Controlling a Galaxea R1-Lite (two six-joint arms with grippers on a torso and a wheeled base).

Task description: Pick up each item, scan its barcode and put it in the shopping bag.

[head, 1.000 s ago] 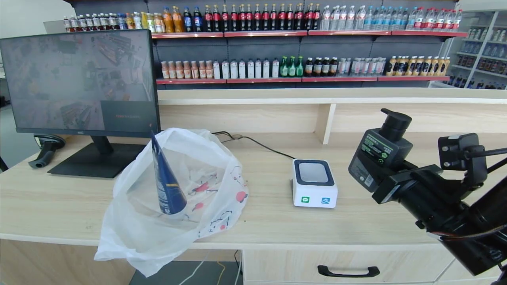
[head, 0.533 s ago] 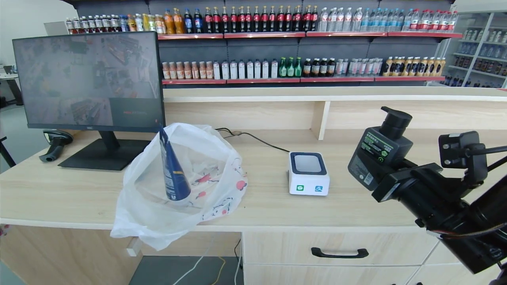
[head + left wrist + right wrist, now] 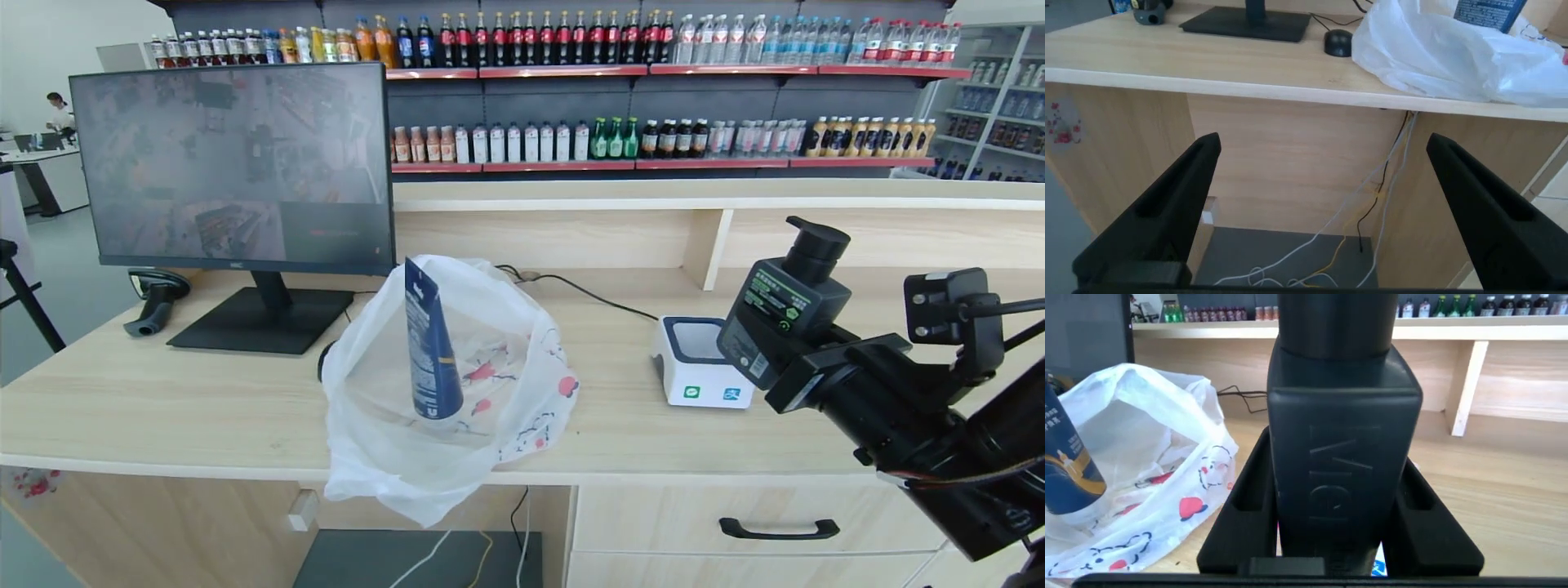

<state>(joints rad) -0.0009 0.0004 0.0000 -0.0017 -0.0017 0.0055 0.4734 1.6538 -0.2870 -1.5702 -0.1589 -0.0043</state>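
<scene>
My right gripper (image 3: 804,359) is shut on a black pump bottle (image 3: 785,304), held tilted above the counter's right part, just right of the white barcode scanner (image 3: 698,367). The right wrist view has the black bottle (image 3: 1341,449) clamped between its two fingers (image 3: 1249,498). A white shopping bag (image 3: 445,384) with red print sits open at the counter's front edge, with a dark blue tube (image 3: 430,343) standing in it. My left gripper (image 3: 1319,212) is open, low in front of the counter face, below the shopping bag (image 3: 1454,49).
A monitor (image 3: 233,163) on its stand and a handheld scanner (image 3: 155,298) occupy the counter's left. A black mouse (image 3: 1337,42) lies by the bag. A cable runs to the barcode scanner. Drawers with a black handle (image 3: 778,529) sit under the counter; stocked bottle shelves stand behind.
The whole head picture has shifted right, so the camera moved. The right gripper holds the bottle as before, and now overlaps the scanner's right edge.
</scene>
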